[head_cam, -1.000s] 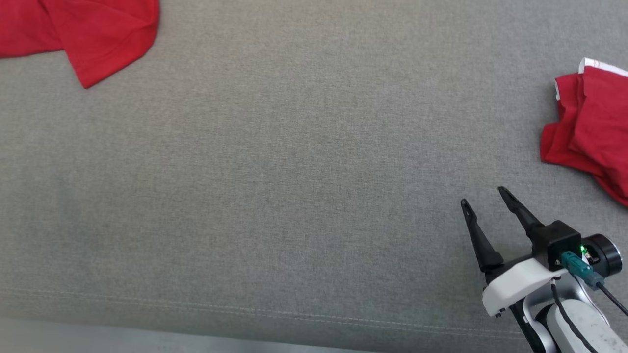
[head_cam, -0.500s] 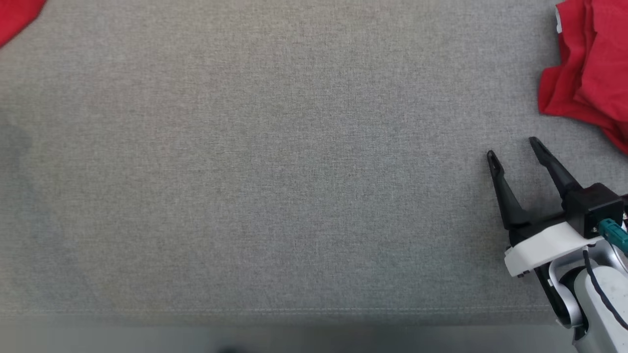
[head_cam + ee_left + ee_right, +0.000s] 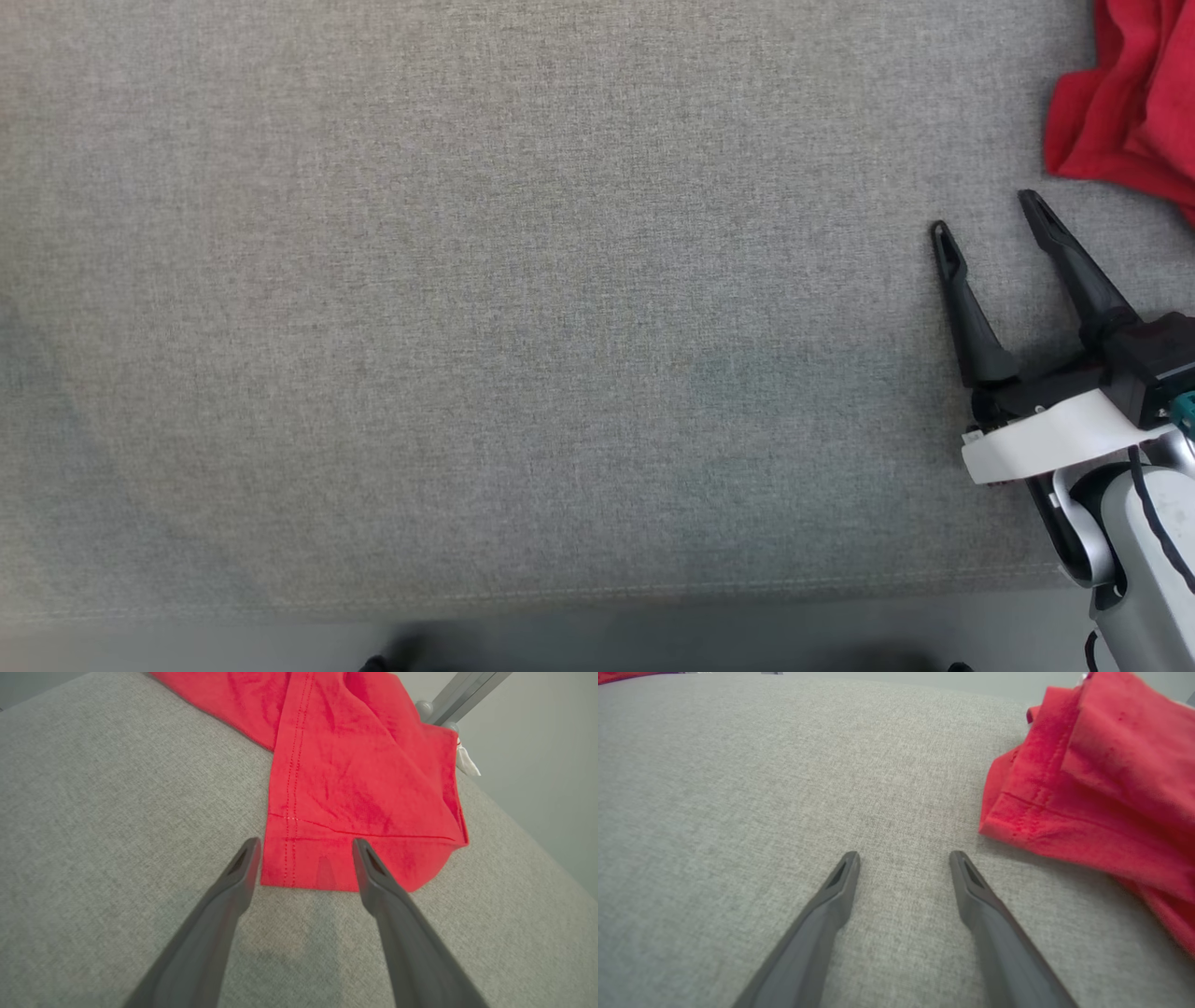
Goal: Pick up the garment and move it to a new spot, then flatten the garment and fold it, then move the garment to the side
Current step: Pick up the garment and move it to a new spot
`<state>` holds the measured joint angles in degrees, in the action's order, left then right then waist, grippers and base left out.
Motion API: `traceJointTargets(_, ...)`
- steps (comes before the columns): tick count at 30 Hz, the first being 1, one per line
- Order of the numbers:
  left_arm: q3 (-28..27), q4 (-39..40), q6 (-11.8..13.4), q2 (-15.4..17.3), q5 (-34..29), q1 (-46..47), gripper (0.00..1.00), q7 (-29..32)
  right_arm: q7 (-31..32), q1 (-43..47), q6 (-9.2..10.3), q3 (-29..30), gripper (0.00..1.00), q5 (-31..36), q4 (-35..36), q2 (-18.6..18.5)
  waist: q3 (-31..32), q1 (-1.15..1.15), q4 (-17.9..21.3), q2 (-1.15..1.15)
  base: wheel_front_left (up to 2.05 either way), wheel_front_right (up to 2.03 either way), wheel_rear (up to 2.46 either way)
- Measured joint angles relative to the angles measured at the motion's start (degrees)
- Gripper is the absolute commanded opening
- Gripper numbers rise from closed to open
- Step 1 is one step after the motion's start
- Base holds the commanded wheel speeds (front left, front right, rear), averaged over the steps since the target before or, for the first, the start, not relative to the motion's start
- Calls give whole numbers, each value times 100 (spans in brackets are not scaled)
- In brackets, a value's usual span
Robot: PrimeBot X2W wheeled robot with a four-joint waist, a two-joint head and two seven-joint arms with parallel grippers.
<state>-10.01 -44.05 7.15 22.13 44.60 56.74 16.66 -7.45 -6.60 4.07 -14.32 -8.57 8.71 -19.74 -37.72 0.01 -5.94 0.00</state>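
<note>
The red garment, creased with a double-stitched hem, lies at the tabletop edge. The left gripper is spread wide and empty at its hem. The right gripper is wide and empty near a folded red cloth.

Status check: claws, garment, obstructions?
Left claw open, tips at loose red garment hem. Right claw open, empty, beside folded red garment. Nothing in the way.

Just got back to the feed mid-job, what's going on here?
Nothing is held. The left claw is open, poised at the stitched hem of a red garment on the gray surface. The right claw is open too, over bare surface beside a second red garment lying in layers.
</note>
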Motion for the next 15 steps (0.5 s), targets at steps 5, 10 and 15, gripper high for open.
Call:
traceJointTargets(5,58,-276,0,21,-62,236,100,91,-7,-14,0,-29,100,0,33,15,-31,0,40,0,0,0,0)
traceJointTargets(10,98,-530,0,-55,-71,433,100,151,-8,-26,0,-34,100,0,70,33,-74,0,85,0,0,0,0)
traceJointTargets(15,108,-706,0,-156,-119,608,100,256,-7,-29,0,-33,100,0,103,35,-100,0,113,0,0,0,0)
